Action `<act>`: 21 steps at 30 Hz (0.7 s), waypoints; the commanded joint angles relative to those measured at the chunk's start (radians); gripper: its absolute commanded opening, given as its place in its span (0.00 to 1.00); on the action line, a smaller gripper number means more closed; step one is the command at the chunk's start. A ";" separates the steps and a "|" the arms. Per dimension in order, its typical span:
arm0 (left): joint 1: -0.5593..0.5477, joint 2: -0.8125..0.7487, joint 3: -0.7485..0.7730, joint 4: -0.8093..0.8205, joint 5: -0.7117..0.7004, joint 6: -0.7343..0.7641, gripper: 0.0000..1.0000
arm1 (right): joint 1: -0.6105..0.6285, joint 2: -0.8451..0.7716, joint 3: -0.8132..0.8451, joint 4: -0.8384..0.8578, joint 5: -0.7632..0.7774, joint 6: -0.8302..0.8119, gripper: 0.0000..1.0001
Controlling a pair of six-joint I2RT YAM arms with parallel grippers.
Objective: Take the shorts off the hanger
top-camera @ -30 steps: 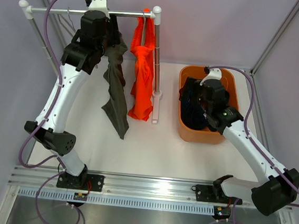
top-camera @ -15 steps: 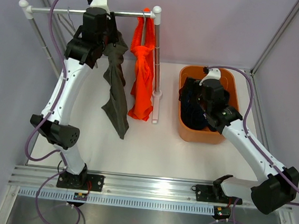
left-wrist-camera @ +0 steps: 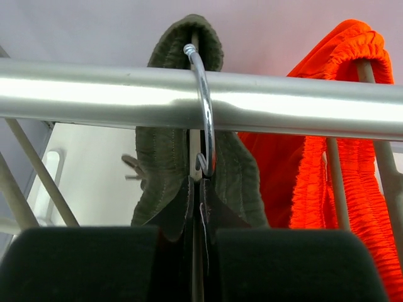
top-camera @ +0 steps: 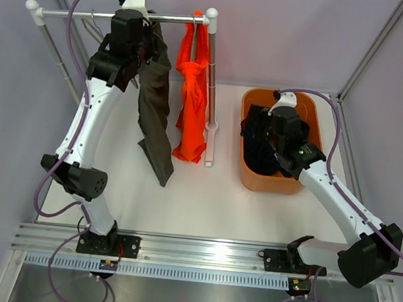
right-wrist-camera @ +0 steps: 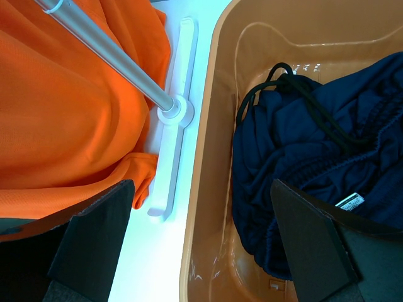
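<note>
Olive-grey shorts hang from a wire hanger hook over the silver rail. My left gripper is up at the rail, and its jaws are shut on the hanger's neck just below the hook, with the olive-grey waistband folded either side. Bright orange shorts hang to the right on the same rail, also in the left wrist view. Navy shorts lie bundled in the orange bin. My right gripper hovers open over the bin's left wall, holding nothing.
The rack's right post stands on a white foot between the orange shorts and the bin. Rack legs slant down at the left. A frame post rises at the back right.
My left arm shifted a little at the rail and its jaws closed on the hanger neck. The olive-grey shorts swung slightly. The right arm stayed still.
</note>
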 commanded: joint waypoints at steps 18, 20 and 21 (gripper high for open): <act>0.038 -0.196 0.096 0.021 0.141 0.084 0.00 | -0.001 0.011 0.031 0.036 -0.011 -0.005 0.99; 0.039 -0.194 0.105 -0.043 0.172 0.076 0.00 | -0.001 0.009 0.036 0.031 -0.014 -0.005 0.99; 0.039 -0.196 0.090 -0.061 0.178 0.075 0.00 | -0.001 0.009 0.039 0.031 -0.014 -0.006 0.99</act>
